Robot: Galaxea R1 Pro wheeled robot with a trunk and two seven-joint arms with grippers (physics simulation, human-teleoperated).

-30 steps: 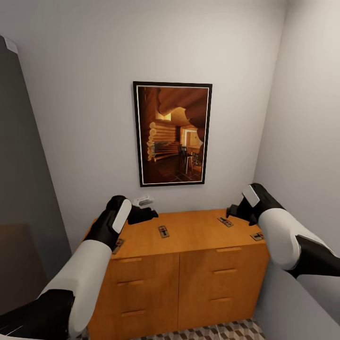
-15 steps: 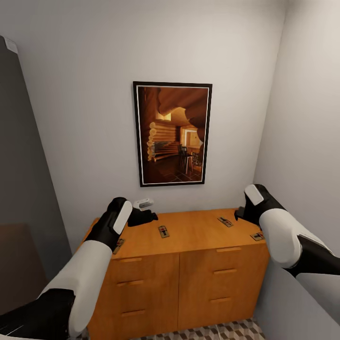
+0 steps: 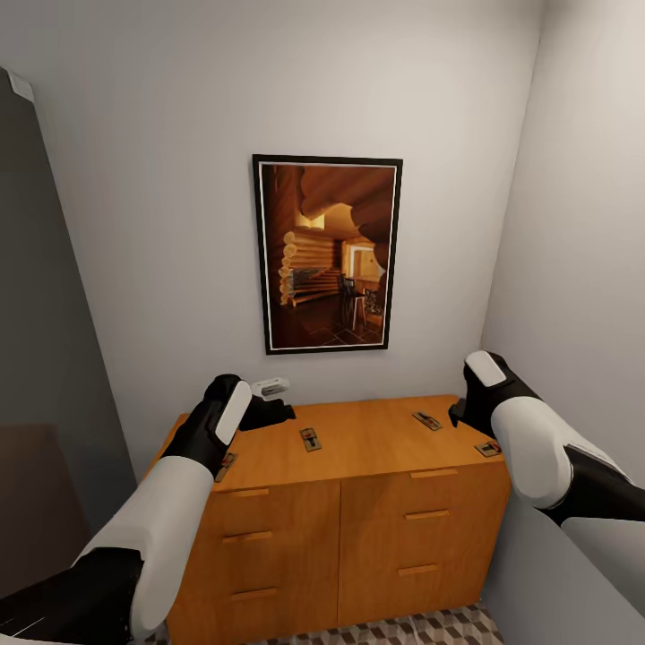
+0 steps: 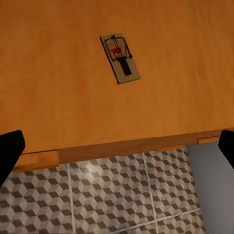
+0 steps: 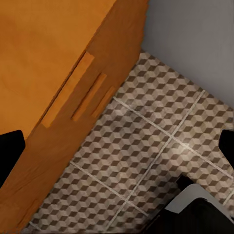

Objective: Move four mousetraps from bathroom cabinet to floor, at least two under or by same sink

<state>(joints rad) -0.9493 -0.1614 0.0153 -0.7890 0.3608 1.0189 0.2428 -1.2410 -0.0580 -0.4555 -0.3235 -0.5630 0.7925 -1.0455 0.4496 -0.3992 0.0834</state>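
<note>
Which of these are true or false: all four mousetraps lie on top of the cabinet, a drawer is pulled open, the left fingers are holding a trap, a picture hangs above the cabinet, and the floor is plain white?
1. Four mousetraps lie on the cabinet top: true, at and.
2. A drawer is pulled open: false, every drawer front sits flush.
3. The left fingers hold a trap: false, they are spread open above a trap, grasping nothing.
4. A framed picture hangs above the cabinet: true.
5. The floor is plain white: false, it has cube-pattern tiles.
</note>
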